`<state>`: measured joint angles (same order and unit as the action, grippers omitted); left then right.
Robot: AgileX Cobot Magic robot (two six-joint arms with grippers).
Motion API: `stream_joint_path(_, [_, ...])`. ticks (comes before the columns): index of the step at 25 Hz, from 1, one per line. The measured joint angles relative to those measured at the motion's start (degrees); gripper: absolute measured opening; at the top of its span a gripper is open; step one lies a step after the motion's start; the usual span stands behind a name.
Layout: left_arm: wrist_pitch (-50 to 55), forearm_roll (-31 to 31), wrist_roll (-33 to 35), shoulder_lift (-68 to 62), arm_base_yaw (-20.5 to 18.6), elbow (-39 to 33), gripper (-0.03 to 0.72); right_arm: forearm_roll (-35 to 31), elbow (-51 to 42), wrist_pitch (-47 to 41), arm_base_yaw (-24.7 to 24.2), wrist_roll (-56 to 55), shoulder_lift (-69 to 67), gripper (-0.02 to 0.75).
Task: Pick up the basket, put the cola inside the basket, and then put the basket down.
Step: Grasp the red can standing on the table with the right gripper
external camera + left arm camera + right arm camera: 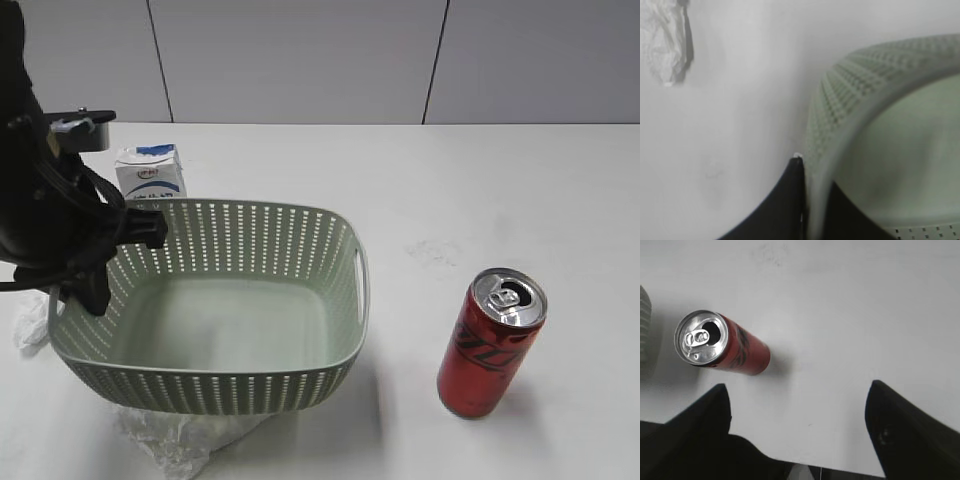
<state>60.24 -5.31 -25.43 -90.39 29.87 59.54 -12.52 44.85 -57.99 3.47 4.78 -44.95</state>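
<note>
Basket [230, 320] is pinched at its left wall by my left hand [807, 200], my right hand [797, 415] hangs open above the cola [492, 345] standing on the tabletop [520, 200], so next I'd grab that can.

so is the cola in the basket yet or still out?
Out. The cola stands upright on the table to the right of the basket, whose floor is bare. The right gripper hangs open above it.
</note>
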Motion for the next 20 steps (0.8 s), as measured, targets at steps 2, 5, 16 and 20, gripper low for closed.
stream_joint_path(2, [-0.40, 0.08, 0.00, 0.00, 0.00, 0.00, -0.004, -1.00, 3.99, -3.43, 0.00, 1.08, -5.54, 0.631])
stream_joint_path(5, [-1.44, 0.10, 0.00, 0.00, 0.00, 0.00, -0.004, -2.03, 9.41, -7.90, 0.25, 2.23, -13.97, 0.625])
stream_joint_path(16, [-2.95, 0.10, 0.00, 0.00, 0.00, 0.00, -0.004, 5.90, 17.67, -8.71, 21.63, -2.54, -30.59, 0.621])
stream_joint_path(20, [-3.00, 0.10, 0.00, 0.00, 0.00, 0.00, -0.004, 7.77, 17.75, -4.89, 28.17, -6.09, -34.37, 0.621])
